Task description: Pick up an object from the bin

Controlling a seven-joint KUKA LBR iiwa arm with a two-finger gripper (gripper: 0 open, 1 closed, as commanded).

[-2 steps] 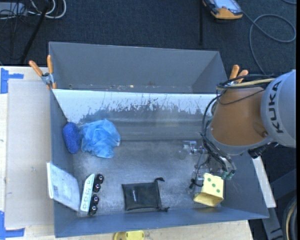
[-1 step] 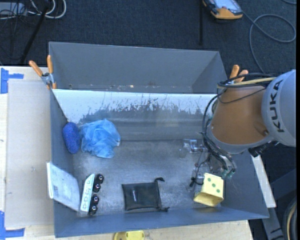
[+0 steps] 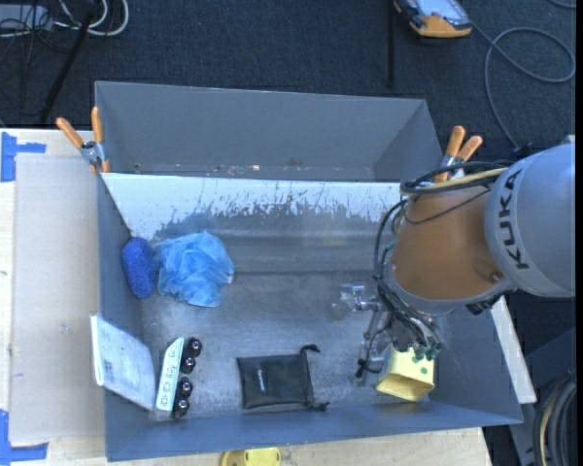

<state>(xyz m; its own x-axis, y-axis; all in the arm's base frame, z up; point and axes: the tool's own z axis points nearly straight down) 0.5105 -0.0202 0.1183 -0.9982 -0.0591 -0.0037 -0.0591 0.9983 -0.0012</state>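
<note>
Camera view, and the grey metal bin [image 3: 272,144] is on show with its loose things spread along the floor. At 9 o'clock lies a dark blue oblong lump [image 3: 139,266], and right against it a crumpled light blue bag [image 3: 197,268]. Down at 7 o'clock a white printed packet [image 3: 122,362] leans on the wall, its print too small to read. Beside it is a white strip carrying a row of black round pieces [image 3: 178,377]. At 6 o'clock a flat black pouch [image 3: 275,382] lies on its own.

Over at 4 o'clock the gripper [image 3: 371,365] is low over the bin floor. The yellow block [image 3: 405,381], with green bits on top, lies just beside it on its 4 o'clock side. Whether the gripper is open or closed cannot be told from here, nor whether it has hold of anything.

Above it sits the arm's orange-brown cover [image 3: 442,250], looped with black cable. The pale shell of the arm [image 3: 549,221] reads "KUKA".

Around the bin, dark carpet [image 3: 272,37] with cables [image 3: 525,51] trailing across it, and an orange-edged device [image 3: 433,13] at 1 o'clock.
</note>
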